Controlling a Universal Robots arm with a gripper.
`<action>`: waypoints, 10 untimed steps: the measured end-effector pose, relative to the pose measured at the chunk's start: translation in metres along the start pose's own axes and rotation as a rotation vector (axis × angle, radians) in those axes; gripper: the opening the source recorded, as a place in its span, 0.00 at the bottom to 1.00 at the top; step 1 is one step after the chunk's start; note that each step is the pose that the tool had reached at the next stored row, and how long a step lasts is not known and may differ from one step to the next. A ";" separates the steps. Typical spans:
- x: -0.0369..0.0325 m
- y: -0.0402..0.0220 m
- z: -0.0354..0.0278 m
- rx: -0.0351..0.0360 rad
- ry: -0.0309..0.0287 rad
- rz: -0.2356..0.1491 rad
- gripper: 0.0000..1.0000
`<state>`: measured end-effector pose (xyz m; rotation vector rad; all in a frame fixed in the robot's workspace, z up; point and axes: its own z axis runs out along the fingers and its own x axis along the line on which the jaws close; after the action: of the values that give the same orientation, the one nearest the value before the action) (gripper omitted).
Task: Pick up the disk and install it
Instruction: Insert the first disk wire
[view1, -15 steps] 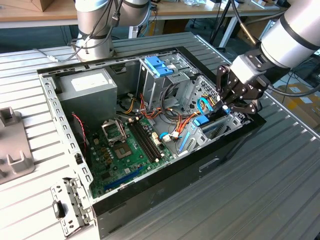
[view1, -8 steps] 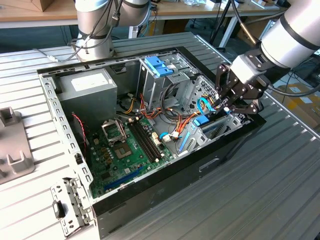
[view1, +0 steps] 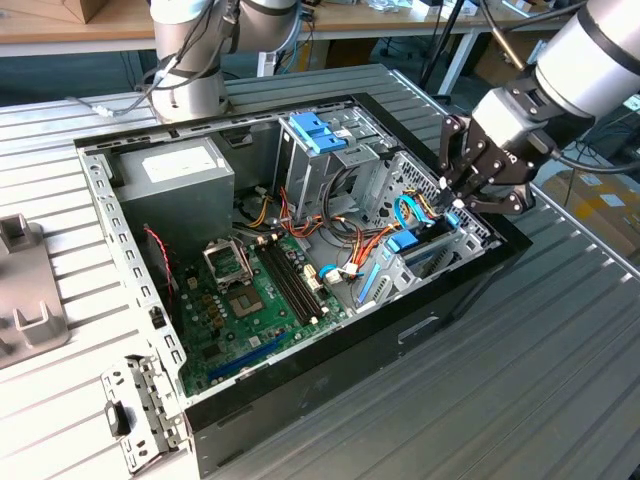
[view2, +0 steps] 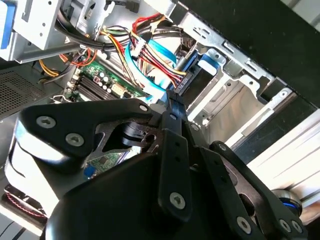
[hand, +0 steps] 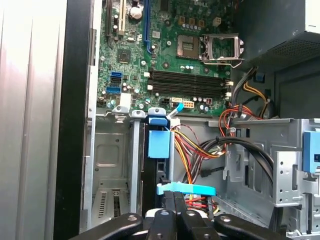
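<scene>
The disk stands on edge in the drive bay at the exterior view's right end of the open computer case. In the first wrist view the disk shows as a dark slab with a bright blue tab, between the bay's metal walls. My gripper hangs just above the bay. Its black fingers are shut together, with nothing visibly between them. Their tips meet at a pale blue strip at the disk's near end, seen with the gripper in the first wrist view. The second wrist view has my gripper over the blue and red cables.
A bundle of red, yellow and blue cables lies beside the bay. The green motherboard covers the case floor. At the back are a grey power-supply box and a pale blue bracket. A second arm's base stands behind.
</scene>
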<state>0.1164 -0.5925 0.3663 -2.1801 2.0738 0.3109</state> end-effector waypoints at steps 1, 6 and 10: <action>0.0002 -0.0031 0.0001 -0.0068 -0.0049 0.001 0.11; 0.0010 -0.0142 0.0007 -0.0271 -0.0189 0.003 0.11; 0.0017 -0.0263 0.0009 -0.0466 -0.0339 0.007 0.11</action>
<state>0.1427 -0.5925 0.3636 -2.1781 2.0772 0.3981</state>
